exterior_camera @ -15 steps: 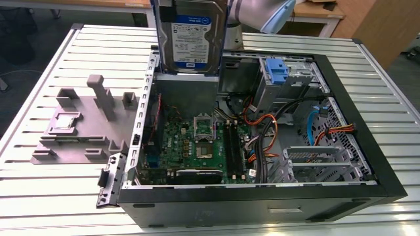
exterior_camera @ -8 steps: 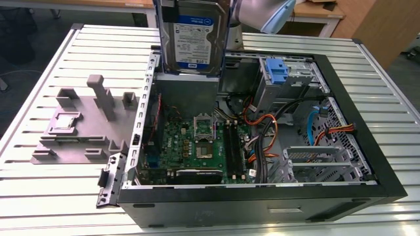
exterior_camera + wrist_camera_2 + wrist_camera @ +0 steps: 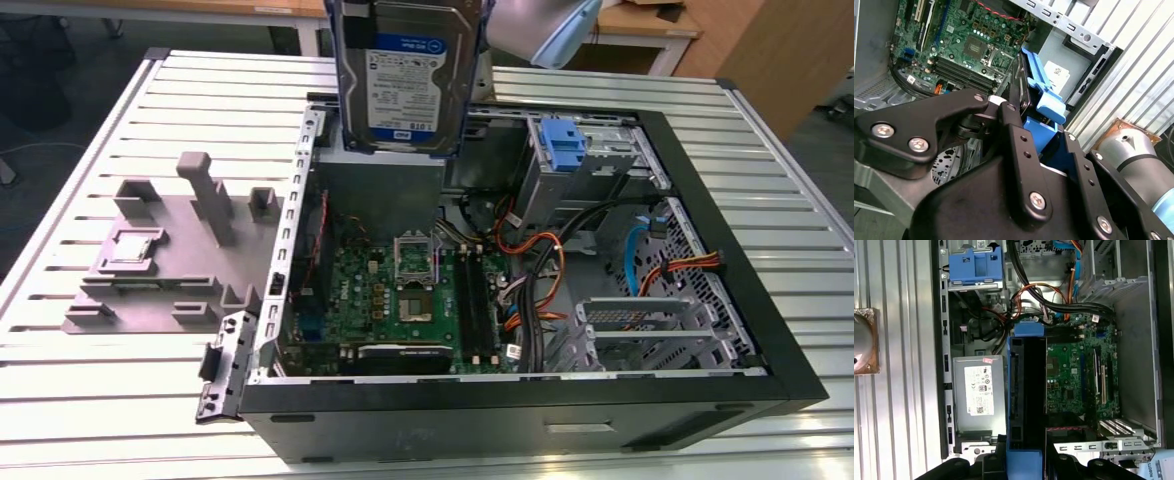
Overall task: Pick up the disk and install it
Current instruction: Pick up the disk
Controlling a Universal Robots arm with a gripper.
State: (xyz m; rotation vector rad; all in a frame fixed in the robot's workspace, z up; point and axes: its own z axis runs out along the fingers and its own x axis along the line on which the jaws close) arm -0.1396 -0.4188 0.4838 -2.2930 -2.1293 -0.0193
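Exterior view: the disk (image 3: 404, 75) hangs upright on edge, label side to the camera, blue rails down both edges. It is above the open computer case (image 3: 747, 330) and not seated in any bay. The arm (image 3: 541, 30) shows just beside it.

Second wrist view: the end effector (image 3: 1044, 135) is clamped onto the disk (image 3: 1040, 107). The black fingers (image 3: 1016, 135) press on opposite sides of the blue carrier, with no visible gap.

First wrist view: looking down along the disk (image 3: 1026, 390), edge-on from the end effector (image 3: 1024, 460). Below the end effector:
- grey power supply (image 3: 979, 395) with white sticker, to one side of the disk's edge
- green motherboard (image 3: 1069, 375) on the other side
- blue latch piece (image 3: 975, 267) on the drive cage, further out past the power supply
- orange and black cables (image 3: 1039, 297) bundled beyond the disk's far end

Exterior view also has a grey moulded fixture (image 3: 174, 250) on the slatted metal tabletop (image 3: 107, 400). It sits outside the case, well apart from the end effector.
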